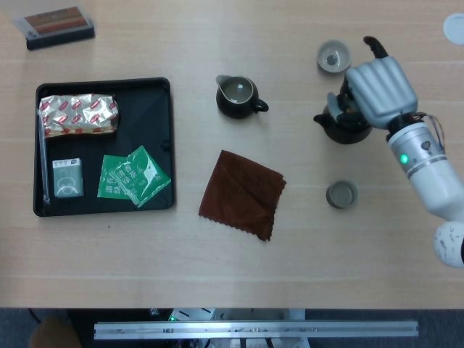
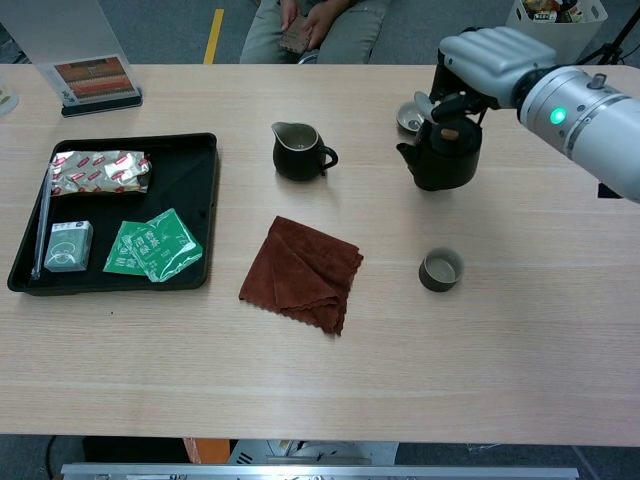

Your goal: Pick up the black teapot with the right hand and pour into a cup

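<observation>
near cup [image 2: 441, 270] lower right of frame, standing free | black teapot [image 2: 443, 155] upper right above worktop [image 2: 320, 380], right robot hand [image 2: 480, 62] over its lid, grip firmness unclear | far cup [image 2: 411, 117] touching-close: spout may knock it, weak hold may slip

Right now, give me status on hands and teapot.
Right hand over teapot, fingers around its top; grip firmness unconfirmed. Left hand not in view. Teapot upright above table. Nothing blocking either cup.
</observation>
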You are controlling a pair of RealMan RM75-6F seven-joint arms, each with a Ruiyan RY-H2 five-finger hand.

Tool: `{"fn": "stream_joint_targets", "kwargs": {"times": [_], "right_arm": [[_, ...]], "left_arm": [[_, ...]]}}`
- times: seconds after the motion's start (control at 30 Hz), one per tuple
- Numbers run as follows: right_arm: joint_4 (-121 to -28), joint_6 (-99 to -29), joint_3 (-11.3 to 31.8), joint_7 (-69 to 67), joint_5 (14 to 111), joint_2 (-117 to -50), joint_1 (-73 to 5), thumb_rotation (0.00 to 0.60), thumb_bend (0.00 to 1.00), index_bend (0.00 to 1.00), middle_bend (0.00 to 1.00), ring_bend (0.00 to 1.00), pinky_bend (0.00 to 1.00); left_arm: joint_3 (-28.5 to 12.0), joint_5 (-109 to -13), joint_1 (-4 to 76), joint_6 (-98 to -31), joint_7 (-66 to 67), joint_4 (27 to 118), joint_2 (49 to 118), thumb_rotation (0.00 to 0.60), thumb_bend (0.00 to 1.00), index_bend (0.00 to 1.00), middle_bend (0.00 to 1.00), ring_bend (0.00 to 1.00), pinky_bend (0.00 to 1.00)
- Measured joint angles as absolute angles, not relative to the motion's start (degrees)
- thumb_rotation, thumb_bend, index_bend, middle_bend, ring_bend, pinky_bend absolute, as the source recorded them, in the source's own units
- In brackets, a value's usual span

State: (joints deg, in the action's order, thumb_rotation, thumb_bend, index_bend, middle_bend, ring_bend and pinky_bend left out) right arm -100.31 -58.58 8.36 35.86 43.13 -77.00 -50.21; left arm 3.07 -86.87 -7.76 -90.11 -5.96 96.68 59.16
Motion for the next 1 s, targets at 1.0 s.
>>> {"fn": "stream_joint_targets", "kwargs": {"times": [1.0], "right_arm": [[-87.04,-59.44,6.31,44.00,38.09,-95.38,-54.20,0.305,0.52,0.93,0.82,0.74,0.08]], "left_arm": [[3.42,-86.73,-8.37,-90.40,-7.11,95.50,59.61,0.600,0.22,0.00,0.00,0.00,0.00]]}}
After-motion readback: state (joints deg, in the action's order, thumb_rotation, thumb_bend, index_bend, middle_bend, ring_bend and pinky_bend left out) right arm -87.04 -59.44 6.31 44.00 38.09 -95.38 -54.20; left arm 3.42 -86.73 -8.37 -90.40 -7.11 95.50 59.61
